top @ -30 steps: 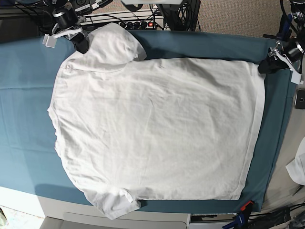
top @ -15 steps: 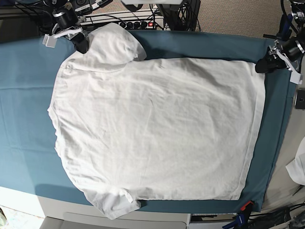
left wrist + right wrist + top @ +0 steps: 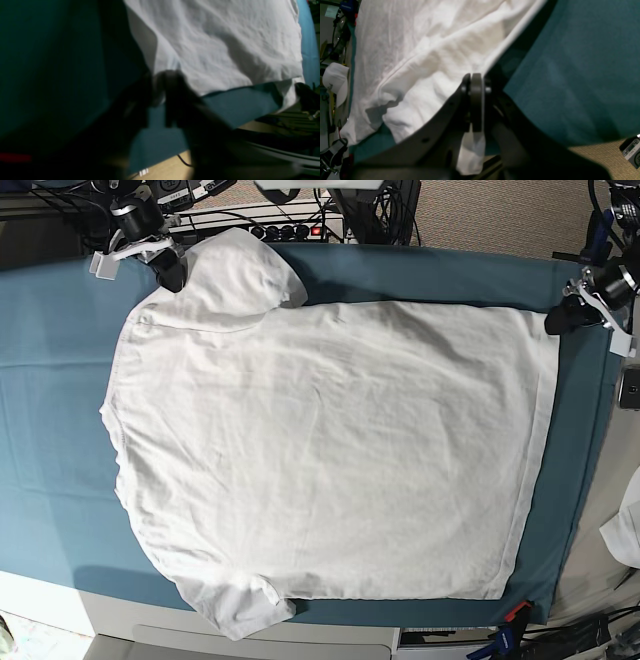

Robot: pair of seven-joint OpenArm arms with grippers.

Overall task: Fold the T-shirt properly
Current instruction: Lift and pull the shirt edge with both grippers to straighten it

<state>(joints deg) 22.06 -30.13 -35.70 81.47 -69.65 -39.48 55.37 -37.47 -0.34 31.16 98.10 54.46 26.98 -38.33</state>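
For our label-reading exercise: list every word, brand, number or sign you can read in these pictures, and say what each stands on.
No text can be read with certainty.
T-shirt: plain white, no print.
Teal sheet: no markings.
White cap at the right wrist view's left edge: a small dark mark, too small to read.
Small grey device on the floor: a label too blurred to read.

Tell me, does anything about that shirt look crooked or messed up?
Mostly no: the T-shirt lies flat and spread on the teal sheet. Only its far sleeve looks odd, bunched and lifted where the right gripper pinches it.
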